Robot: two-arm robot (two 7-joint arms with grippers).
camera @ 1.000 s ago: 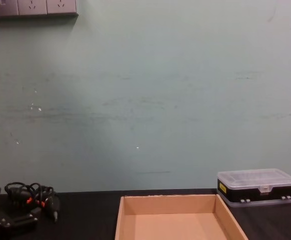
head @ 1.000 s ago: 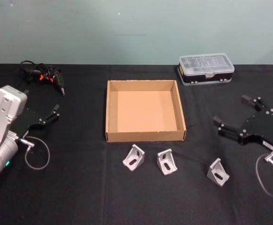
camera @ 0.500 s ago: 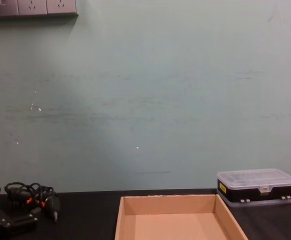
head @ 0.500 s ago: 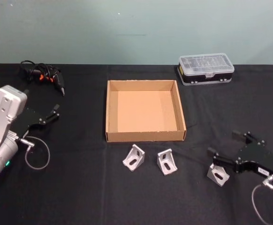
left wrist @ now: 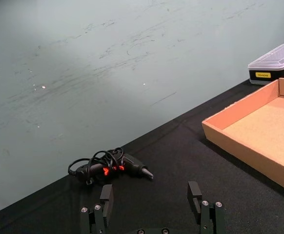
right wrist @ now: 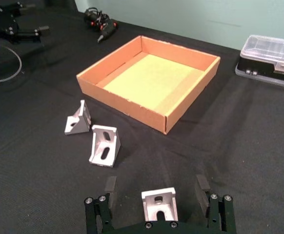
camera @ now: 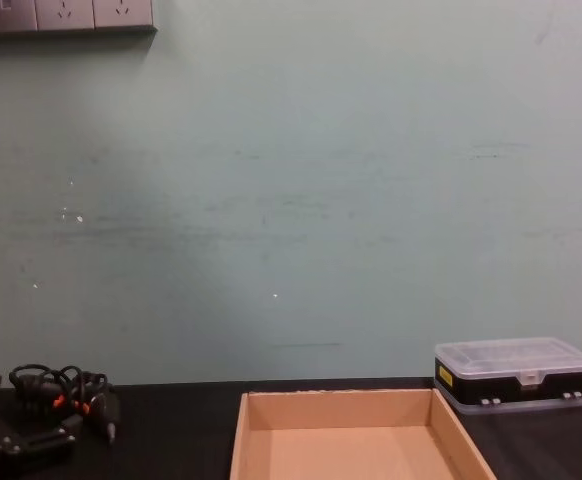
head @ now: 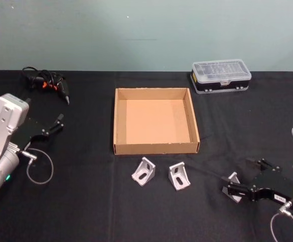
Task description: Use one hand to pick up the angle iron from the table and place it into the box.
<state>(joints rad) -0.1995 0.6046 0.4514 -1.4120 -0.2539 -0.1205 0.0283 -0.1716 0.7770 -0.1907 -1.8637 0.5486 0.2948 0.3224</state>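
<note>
Three silver angle irons lie on the black table (head: 86, 206) in front of the tan box (head: 117, 121): one (head: 144, 171), a second (head: 179, 175), and a third (head: 232, 177) farther right. My right gripper (head: 238, 178) sits low at that third angle iron. In the right wrist view the angle iron (right wrist: 159, 204) stands between the spread fingers (right wrist: 110, 186) of the open right gripper (right wrist: 156, 185), with a gap on both sides. The box (right wrist: 132, 109) is empty. My left gripper (head: 53, 126) is parked open at the table's left side.
A clear-lidded black plastic case (head: 221, 74) stands at the back right, beyond the box. A black corded tool with orange marks (head: 48, 83) lies at the back left. The table's front centre is bare black cloth.
My right gripper has come down and toward the table's front edge, from beside the box to around the rightmost angle iron. The left arm has stayed put.
</note>
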